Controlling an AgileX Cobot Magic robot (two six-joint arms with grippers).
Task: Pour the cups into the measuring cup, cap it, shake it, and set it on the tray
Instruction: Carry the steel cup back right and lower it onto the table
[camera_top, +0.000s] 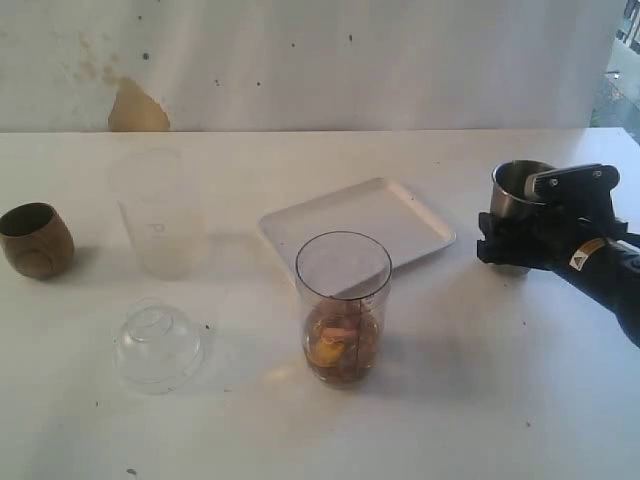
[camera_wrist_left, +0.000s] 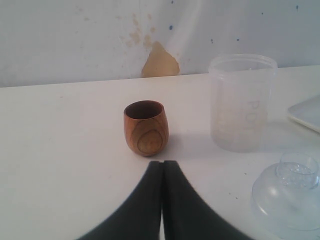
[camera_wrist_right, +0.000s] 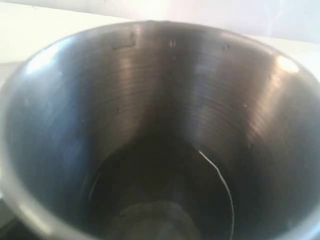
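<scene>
Gripping steel tumbler (camera_top: 512, 195), upright, in right gripper (camera_top: 512, 250).
We find the measuring cup (camera_top: 343, 300) well left of it (left gripper (camera_wrist_left: 162, 166) closed, empty).

Four cups (camera_top: 36, 240) (camera_top: 160, 220) (camera_top: 343, 290) (camera_top: 512, 190) — one lid (camera_top: 158, 345), one tray (camera_top: 400, 215)

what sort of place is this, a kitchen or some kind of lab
Most likely a robot test bench, not a kitchen: a bare white table against a stained wall, the black right gripper around a steel tumbler, and props laid out like a measuring cup and white tray.
</scene>
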